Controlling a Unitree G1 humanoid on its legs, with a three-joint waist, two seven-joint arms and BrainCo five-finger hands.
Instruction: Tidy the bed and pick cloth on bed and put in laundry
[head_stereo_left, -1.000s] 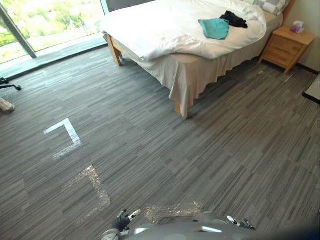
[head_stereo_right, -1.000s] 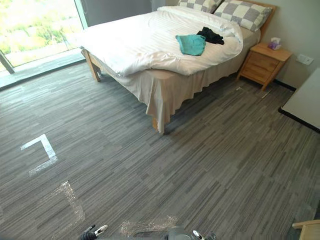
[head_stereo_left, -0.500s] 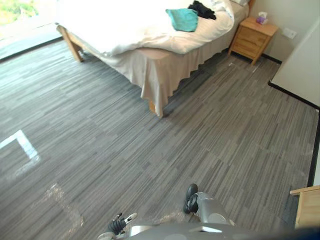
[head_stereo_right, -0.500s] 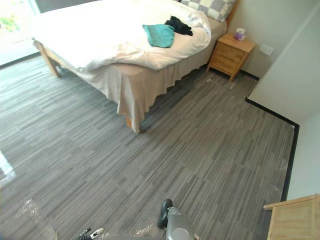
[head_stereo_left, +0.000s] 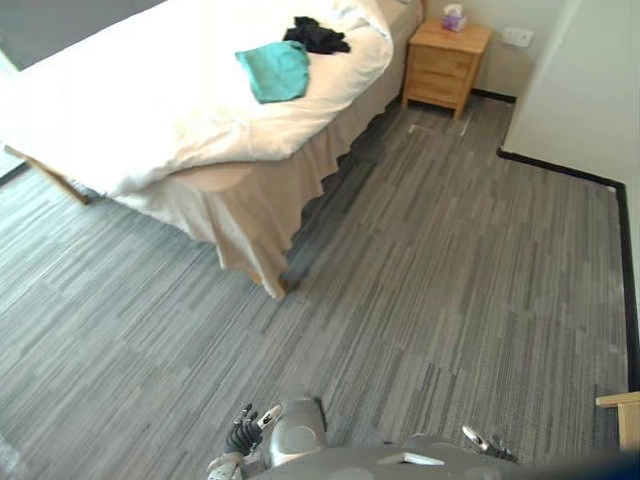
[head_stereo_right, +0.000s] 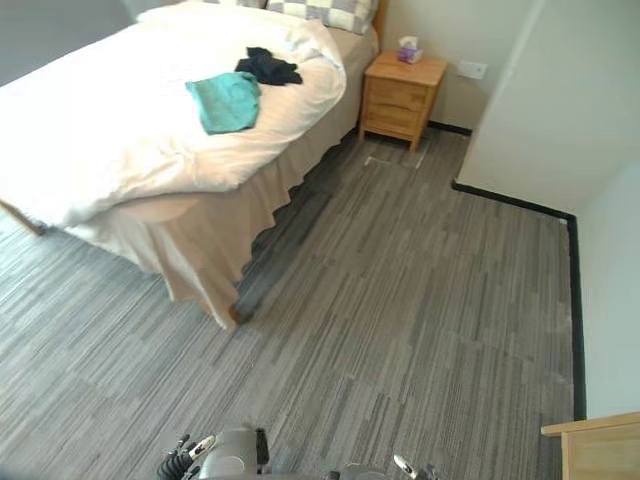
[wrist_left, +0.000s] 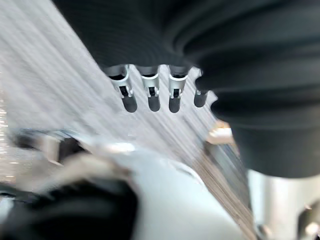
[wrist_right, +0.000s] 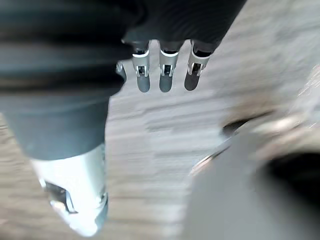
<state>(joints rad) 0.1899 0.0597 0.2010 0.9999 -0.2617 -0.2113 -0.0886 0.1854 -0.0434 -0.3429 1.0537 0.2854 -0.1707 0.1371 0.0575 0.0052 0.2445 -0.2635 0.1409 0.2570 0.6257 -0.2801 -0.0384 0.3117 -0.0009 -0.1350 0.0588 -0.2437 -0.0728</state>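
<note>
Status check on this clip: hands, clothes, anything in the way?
Left hand and right hand open, low, holding nothing. Teal cloth and black cloth on the bed, untouched. Carpet lies between robot and bed.

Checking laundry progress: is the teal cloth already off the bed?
No, the teal cloth lies on the bed beside the black cloth.

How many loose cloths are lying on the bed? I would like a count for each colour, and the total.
Teal cloth: 1
Black cloth: 1
Total: 2
</note>
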